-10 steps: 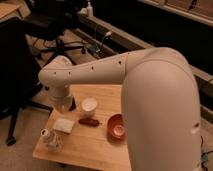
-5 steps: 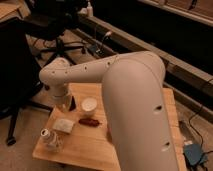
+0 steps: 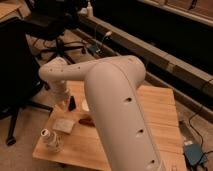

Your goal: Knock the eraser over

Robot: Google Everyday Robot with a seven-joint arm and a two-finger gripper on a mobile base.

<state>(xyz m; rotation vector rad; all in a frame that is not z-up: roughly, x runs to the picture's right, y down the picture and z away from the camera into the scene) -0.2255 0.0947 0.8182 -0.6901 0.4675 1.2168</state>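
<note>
1. The robot's white arm [image 3: 117,110] is filling the middle of the camera view, sweeping from the lower right up and over to the left, where its wrist is bending down toward the wooden surface [image 3: 160,107].
2. The claw [image 3: 64,102] is hanging at the far left end of the arm, low over the left part of the surface; I cannot tell how its tips are standing.
3. The eraser [image 3: 72,103], a small dark narrow block, is standing upright on the surface just beside the claw, on its right as seen here; whether the two are touching cannot be told.
4. A flat beige square pad [image 3: 63,125] is lying on the surface in front of the eraser, apart from it.
5. A reddish-brown oblong thing [image 3: 86,121] is lying just right of the pad, partly hidden by the arm.
6. A small pale bottle-like thing [image 3: 49,138] is standing near the front left corner of the surface.
7. A black office chair [image 3: 55,30] is standing on the floor behind the surface.
</note>
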